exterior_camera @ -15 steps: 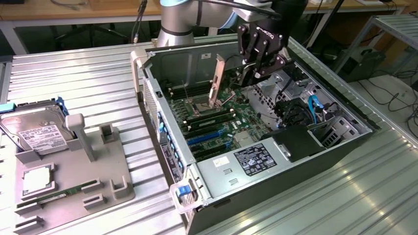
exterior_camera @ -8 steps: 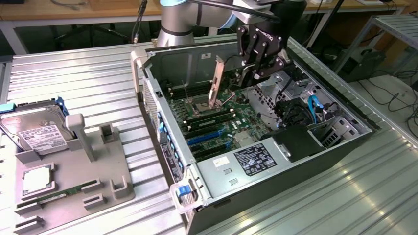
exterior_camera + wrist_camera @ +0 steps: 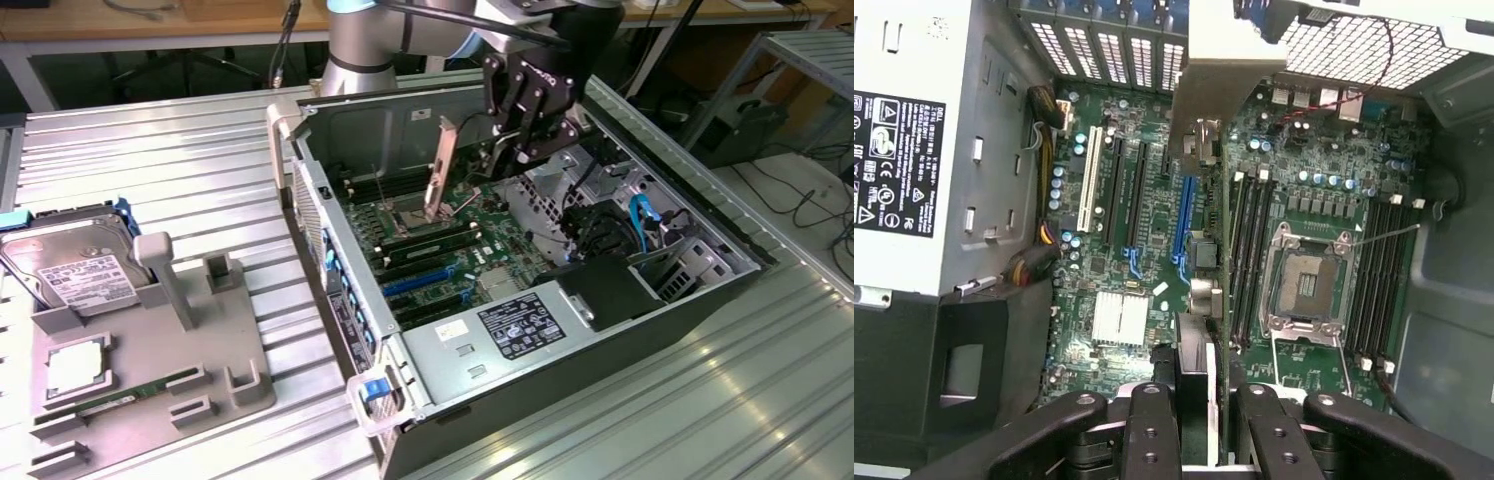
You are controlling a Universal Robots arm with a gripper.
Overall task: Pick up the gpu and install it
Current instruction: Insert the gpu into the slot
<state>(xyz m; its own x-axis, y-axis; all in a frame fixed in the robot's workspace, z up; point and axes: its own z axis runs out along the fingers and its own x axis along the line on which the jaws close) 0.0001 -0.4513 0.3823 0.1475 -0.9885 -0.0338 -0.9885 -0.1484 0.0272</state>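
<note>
end effector (image 3: 518, 150) grips gpu (image 3: 461, 172) | edge-on over motherboard (image 3: 514, 262) | bracket (image 3: 439, 170) toward slot wall (image 3: 1124, 50)

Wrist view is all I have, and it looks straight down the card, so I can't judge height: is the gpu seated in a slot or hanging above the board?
Observer: Hanging. In the exterior view the gpu hangs upright from the gripper, and it looks raised, well apart from the blue slots.
Operator: Anything beside the case?
Observer: A grey tray on the exterior view's left holds a hard drive with a white label.
</note>
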